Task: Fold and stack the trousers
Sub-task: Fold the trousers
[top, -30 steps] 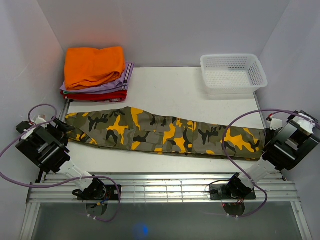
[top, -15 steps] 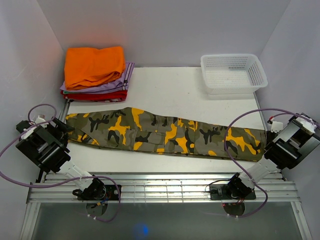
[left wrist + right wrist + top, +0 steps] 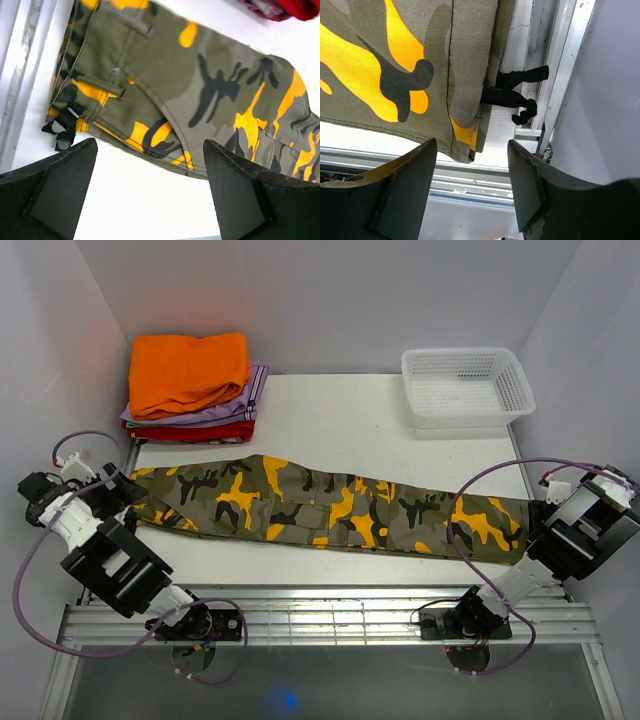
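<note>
Two hands, both w/ jaws apart & gripping nothing: left hand (image 3: pixel 150 146) at the waist end, right hand (image 3: pixel 472 145) at the cuff end by the right wall. Trousers (image 3: pixel 330 508) lie flat, full length L to R across the white counter (image 3: pixel 350 415), near the front rail (image 3: pixel 330 618). Back left: folded stack (image 3: pixel 190 390), orange on top; back right: white basket (image 3: pixel 465 412); plain white walls all round.

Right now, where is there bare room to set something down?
Bare table lies behind the trousers, between the folded clothes stack and the white basket. A narrower strip runs between the trousers and the metal rail. The left gripper and right gripper crowd the trouser ends.
</note>
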Motion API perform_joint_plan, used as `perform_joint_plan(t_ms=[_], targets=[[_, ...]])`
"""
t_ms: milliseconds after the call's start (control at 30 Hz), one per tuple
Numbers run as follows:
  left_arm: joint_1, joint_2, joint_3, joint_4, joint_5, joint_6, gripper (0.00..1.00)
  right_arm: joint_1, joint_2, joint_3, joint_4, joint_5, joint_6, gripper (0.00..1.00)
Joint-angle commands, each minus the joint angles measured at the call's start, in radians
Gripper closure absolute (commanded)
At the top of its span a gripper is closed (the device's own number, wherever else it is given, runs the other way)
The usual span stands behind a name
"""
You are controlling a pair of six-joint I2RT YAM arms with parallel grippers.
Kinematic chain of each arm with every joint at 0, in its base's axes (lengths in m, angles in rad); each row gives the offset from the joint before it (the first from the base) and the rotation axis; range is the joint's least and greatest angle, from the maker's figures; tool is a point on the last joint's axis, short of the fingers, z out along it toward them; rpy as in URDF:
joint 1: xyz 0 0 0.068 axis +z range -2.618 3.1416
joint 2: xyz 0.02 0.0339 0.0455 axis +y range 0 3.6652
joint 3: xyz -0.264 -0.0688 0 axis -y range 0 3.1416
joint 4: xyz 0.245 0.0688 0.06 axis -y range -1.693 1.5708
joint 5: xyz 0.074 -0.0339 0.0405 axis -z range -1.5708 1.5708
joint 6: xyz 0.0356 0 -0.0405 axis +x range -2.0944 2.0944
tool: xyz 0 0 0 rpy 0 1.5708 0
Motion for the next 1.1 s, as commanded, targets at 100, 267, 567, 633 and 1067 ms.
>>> perform_joint_plan(t_ms=[100, 267, 567, 633, 1067], targets=[[-0.006, -0.123, 0.029, -0.06, 0.093, 0.082, 0.02, -0.026, 0.069, 0.044, 0.039, -0.075, 0.058, 0.37], [-0.006, -0.105, 0.087, -0.07, 0.121, 0.052, 0.02, -0.023, 0.088, -0.023, 0.089, -0.115, 0.074, 0.44], [-0.006, -0.077, 0.149, -0.057, 0.158, -0.008, 0.02, -0.026, 0.094, -0.011, 0.004, -0.169, 0.054, 0.92], [-0.006, -0.08, 0.156, -0.055, 0.156, 0.004, 0.02, -0.03, 0.071, 0.053, -0.03, -0.152, 0.026, 0.92], [-0.006, -0.106, 0.124, -0.05, 0.089, 0.112, 0.02, 0.017, -0.038, 0.366, -0.337, -0.302, -0.054, 0.92]])
